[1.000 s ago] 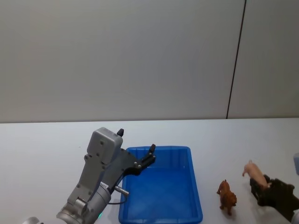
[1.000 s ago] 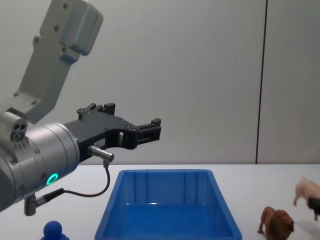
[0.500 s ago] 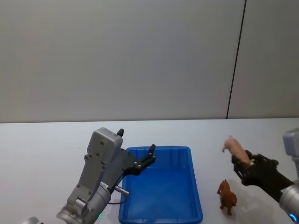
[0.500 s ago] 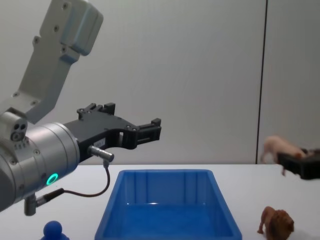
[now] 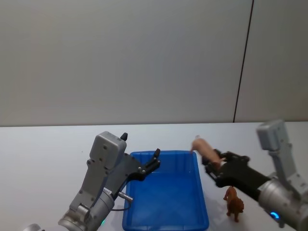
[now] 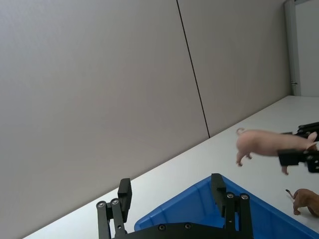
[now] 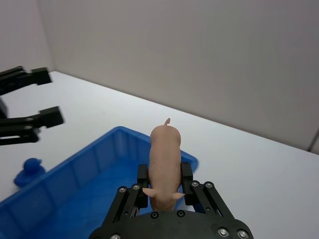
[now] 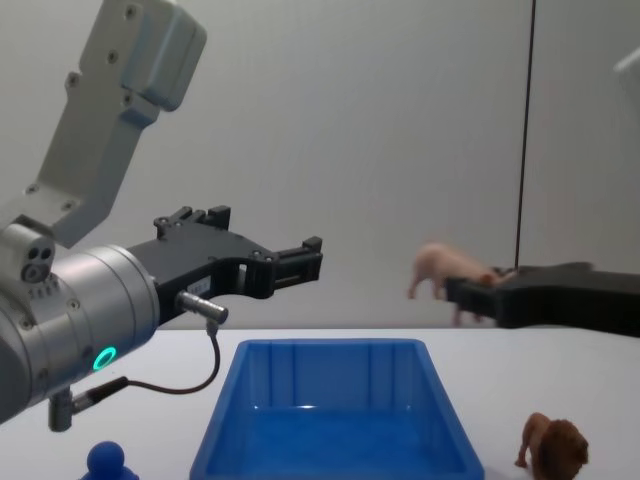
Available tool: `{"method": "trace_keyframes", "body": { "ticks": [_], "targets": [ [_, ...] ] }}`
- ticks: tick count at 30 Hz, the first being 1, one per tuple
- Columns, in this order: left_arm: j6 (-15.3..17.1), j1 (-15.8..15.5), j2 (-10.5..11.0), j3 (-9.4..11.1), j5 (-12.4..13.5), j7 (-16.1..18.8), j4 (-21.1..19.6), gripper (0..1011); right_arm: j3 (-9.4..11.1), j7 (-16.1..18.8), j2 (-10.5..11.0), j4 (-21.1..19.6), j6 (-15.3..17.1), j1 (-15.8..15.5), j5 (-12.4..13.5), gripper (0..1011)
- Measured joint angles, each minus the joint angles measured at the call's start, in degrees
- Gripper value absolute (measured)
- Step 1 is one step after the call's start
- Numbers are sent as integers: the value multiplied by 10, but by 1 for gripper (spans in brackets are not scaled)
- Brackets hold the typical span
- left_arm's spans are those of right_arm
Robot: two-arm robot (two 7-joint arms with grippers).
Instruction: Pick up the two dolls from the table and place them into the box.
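1. Your right gripper point(image 5: 210, 164) reaches in from the right, raised above the table point(image 5: 43, 154). Its fingers point(image 7: 143, 174) pinch the pale pink pig point(image 5: 204, 147) by the body, one finger on each flank.
2. The pig hangs in the air, level, with its curly tail pointing towards the box point(image 5: 163, 154) and its head towards the gripper. In the head view it sits about over the box's right rim, near the far corner. In the chest view it is well above the rim, touching nothing but the fingers.
3. The box is bright blue and stands on the table in front of you, between the two arms. The part of its floor that shows is bare.
4. The brown lion point(image 5: 234, 202) stands upright on the table, just to the right of the box near its front right corner, below the right arm and apart from it.
5. Your left gripper point(image 6: 170, 191) hovers above the left side of the box. Its fingers are spread wide, with nothing between them.
6. A small blue figure point(image 8: 108, 462) sits on the table to the left of the box.
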Motion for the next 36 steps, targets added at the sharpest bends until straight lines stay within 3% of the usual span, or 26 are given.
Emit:
{"method": "trace_keyframes", "body": {
  "ticks": [4,13,24,36],
  "targets": [
    [0,0,0,0,0,0,0,1001,-12,21,-13,7,11,11,-8,390],
    [0,0,0,0,0,0,0,1001,-40,59,-40,30,28,34,-31,682],
    [0,0,0,0,0,0,0,1001,-40,51,-34,31,20,32,-39,994],
    [0,0,0,0,0,0,0,1001,-17,4,2,4,7,-5,-14,1001]
  ]
}}
